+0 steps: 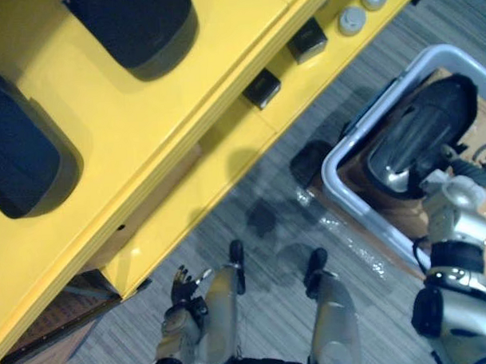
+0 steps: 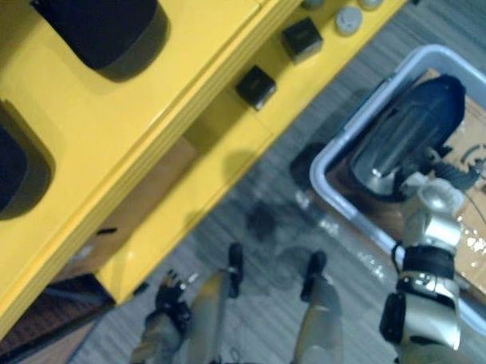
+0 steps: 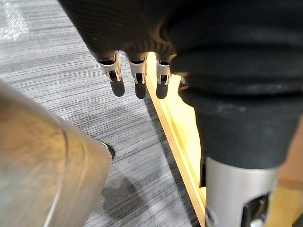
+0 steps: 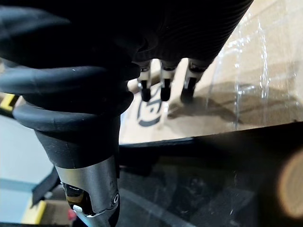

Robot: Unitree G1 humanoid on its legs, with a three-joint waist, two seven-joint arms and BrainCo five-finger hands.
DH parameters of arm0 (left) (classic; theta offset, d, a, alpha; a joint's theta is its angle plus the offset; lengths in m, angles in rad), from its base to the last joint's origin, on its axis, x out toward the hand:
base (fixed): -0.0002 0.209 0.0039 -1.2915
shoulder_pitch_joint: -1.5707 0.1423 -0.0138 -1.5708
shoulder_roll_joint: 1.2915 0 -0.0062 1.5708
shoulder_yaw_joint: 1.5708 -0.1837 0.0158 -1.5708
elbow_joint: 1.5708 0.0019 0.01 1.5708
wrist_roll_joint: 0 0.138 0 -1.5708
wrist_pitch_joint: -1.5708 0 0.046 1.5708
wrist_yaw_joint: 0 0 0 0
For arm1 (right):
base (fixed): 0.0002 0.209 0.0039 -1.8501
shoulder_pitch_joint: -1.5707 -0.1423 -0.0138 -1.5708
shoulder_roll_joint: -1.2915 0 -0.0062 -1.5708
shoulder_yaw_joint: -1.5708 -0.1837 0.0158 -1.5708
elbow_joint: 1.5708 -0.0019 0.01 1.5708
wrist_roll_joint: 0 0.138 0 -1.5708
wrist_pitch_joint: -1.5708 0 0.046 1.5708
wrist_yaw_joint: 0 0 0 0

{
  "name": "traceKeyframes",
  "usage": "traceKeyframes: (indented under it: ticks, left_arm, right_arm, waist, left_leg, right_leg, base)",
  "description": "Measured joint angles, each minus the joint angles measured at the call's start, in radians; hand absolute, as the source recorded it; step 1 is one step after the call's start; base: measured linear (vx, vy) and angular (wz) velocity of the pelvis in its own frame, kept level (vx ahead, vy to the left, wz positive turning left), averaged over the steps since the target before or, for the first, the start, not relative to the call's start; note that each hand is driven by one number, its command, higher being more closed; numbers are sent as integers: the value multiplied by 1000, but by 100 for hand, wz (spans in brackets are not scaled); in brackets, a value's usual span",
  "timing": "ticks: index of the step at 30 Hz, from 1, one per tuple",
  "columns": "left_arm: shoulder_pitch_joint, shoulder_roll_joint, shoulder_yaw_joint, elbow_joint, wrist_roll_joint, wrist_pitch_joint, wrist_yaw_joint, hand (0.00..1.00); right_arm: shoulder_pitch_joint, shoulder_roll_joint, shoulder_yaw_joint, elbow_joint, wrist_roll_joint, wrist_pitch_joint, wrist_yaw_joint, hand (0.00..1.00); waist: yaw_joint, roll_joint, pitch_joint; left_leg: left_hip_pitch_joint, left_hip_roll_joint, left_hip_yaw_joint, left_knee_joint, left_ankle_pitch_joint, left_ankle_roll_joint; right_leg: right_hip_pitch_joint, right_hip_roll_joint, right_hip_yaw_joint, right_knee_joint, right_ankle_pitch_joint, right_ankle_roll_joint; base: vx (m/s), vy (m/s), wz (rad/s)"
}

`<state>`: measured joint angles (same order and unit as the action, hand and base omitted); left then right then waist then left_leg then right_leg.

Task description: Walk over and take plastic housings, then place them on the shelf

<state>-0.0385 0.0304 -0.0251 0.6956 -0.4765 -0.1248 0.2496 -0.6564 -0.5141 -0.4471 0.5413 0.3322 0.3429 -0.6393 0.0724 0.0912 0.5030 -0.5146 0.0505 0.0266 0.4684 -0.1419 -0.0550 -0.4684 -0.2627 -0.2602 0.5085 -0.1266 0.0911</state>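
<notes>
Where our fingers [image 4: 163, 87] hang: right hand [image 1: 455, 189] tilted, unclosed, over the housing [image 1: 417, 140], poised to grasp.
Housing: in grey bin [image 1: 339, 179], 3 o'clock.
Left hand [image 1: 183, 292]: slack, idle, 7 o'clock.
Shelf [image 1: 185, 112]: 10 o'clock, two housings [image 1: 134, 22] stored.

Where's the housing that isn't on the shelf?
Eye views: the dark housing lies in the grey bin on a cardboard box at the robot's right, right of the yellow shelf, by the right hand.

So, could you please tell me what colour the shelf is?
The shelf is bright yellow; the left eye view shows it best.
</notes>
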Motion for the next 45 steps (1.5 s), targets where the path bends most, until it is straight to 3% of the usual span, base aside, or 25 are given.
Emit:
traceKeyframes:
  ticks: [6,7,8,12,15,21,27,31,35,38,44,45]
  left_arm:
    - [0,3,2,-7,-37,1,12,0]
    - [0,4,4,-7,-69,2,9,0]
    - [0,4,4,-8,-69,1,8,0]
    - [0,5,5,-9,-69,1,7,0]
    - [0,9,5,-12,-74,-1,2,0]
    - [3,10,5,-18,-73,1,-20,0]
    - [12,15,5,-52,-64,-6,-43,0]
    - [24,37,0,-81,-62,-10,-116,0]
    - [38,50,-46,-151,-21,-36,-182,0]
    - [40,50,-109,-198,5,-47,-213,0]
    - [42,96,-199,-292,64,-39,-296,0]
    - [42,102,-207,-294,65,-36,-303,0]
  right_arm:
    - [-51,-73,37,65,-62,68,28,0]
    - [-99,-130,67,106,-182,182,117,0]
    - [-104,-134,69,107,-213,205,144,100]
    - [-108,-152,111,127,-255,225,165,100]
    - [-116,-183,155,174,-477,270,273,100]
    - [-154,-204,175,238,-676,338,446,100]
    - [-153,-222,197,273,-808,354,535,100]
    - [-149,-222,215,282,-848,349,556,100]
    - [-123,-223,213,282,-860,321,572,100]
    - [-56,-221,211,283,-860,246,552,100]
    - [39,-180,153,278,-841,68,357,100]
    - [51,-174,148,275,-833,57,341,100]
  waist:
    - [-1,2,1]
    - [7,2,1]
    - [7,2,1]
    - [7,2,1]
    - [6,2,1]
    - [13,2,1]
    - [25,2,1]
    - [24,2,1]
    - [24,1,1]
    - [22,-4,3]
    - [21,-44,1]
    - [21,-49,-1]
  left_leg:
    - [-57,-18,-17,31,5,15]
    - [-84,-30,-17,47,9,22]
    - [-84,-30,-17,48,8,23]
    - [-85,-30,-18,52,8,23]
    - [-101,-29,-25,66,7,24]
    - [-107,-32,-30,76,7,25]
    - [-118,-33,-42,90,7,25]
    - [-115,-33,-43,95,7,25]
    - [-109,-28,-44,98,6,27]
    - [-75,-17,-42,93,4,30]
    - [0,21,-15,46,3,31]
    - [10,24,-12,40,3,31]
  right_leg:
    - [-42,-23,-11,33,-4,3]
    - [-64,-37,-10,46,-3,7]
    - [-64,-38,-10,47,-3,7]
    - [-65,-38,-11,50,-3,6]
    - [-71,-38,-18,59,-4,4]
    - [-72,-42,-21,67,-6,4]
    - [-70,-45,-35,74,-6,4]
    - [-62,-45,-38,75,-6,3]
    - [-39,-37,-43,55,-2,8]
    - [22,-24,-64,14,11,15]
    - [126,24,-74,-95,44,11]
    - [135,27,-73,-104,49,14]
  base:
    - [-42,31,15]
    - [-18,37,13]
    - [-4,32,11]
    - [0,0,0]
    - [-13,-2,3]
    - [-4,0,2]
    - [4,0,5]
    - [-2,1,1]
    - [-1,3,2]
    - [21,6,5]
    - [35,3,-7]
    - [76,3,-7]
